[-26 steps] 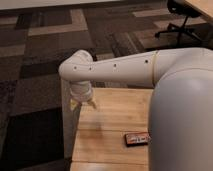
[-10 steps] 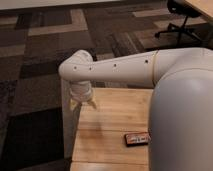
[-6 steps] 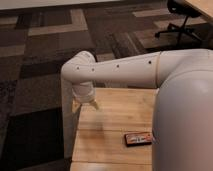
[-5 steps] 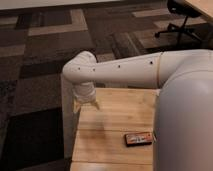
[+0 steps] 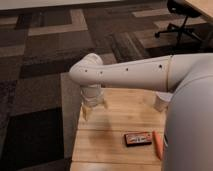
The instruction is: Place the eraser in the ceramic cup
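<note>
White cup on the table beside the arm; eraser lies outside it, near front edge. Gripper at back-left corner (partly open).

gripper: held over table's far-left corner
eraser: laid toward the front, carrot just right
ceramic cup: set behind (partly hidden)

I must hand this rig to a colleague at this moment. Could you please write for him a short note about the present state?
Claw: high over the far corner of the table, on the picture's left, apart from the eraser.
Eraser: lies flat on the table near the front edge, beside the carrot.
Cup: stands on the table at the picture's right, partly hidden by the arm.
Done: nothing yet.
Left: grasp the eraser, carry it to the cup, drop it in.
</note>
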You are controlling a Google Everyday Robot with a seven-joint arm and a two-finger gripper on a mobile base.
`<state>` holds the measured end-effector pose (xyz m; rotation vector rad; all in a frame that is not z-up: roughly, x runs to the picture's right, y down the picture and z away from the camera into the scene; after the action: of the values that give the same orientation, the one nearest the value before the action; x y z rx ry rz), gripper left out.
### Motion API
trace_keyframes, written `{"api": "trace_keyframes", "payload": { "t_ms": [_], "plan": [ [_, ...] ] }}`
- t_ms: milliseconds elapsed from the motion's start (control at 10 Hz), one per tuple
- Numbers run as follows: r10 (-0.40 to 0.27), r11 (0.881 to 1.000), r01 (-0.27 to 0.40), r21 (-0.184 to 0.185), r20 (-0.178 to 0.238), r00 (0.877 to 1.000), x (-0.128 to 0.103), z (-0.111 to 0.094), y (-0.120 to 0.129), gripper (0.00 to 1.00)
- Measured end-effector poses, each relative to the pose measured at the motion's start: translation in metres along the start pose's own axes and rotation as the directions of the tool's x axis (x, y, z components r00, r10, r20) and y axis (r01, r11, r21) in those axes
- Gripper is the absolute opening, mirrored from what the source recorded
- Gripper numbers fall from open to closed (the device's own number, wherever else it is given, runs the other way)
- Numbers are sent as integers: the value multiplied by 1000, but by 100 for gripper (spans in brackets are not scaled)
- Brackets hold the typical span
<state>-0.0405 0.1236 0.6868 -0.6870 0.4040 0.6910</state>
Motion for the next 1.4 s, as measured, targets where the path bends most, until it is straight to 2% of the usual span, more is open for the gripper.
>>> {"api": "trace_keyframes", "payload": {
  "t_ms": [100, 200, 300, 400, 500, 1000, 1200, 1300, 1400],
  "plan": [
    [-133, 990, 133, 45, -5, 991, 3, -3, -8, 65],
    [-235, 969, 234, 72, 4, 972, 1, -3, -10, 65],
    [-325, 942, 322, 92, 13, 946, -1, -2, -11, 65],
    [-348, 934, 345, 96, 16, 937, -2, -1, -11, 65],
    [-357, 930, 353, 98, 17, 934, -2, -1, -11, 65],
    [-357, 930, 354, 98, 17, 934, -2, -1, -11, 65],
    [-363, 929, 358, 90, 37, 931, 5, 7, -14, 65],
    [-369, 927, 364, 90, 45, 928, 8, 9, -15, 65],
    [-391, 918, 385, 92, 65, 918, 15, 14, -17, 65]
  ]
}}
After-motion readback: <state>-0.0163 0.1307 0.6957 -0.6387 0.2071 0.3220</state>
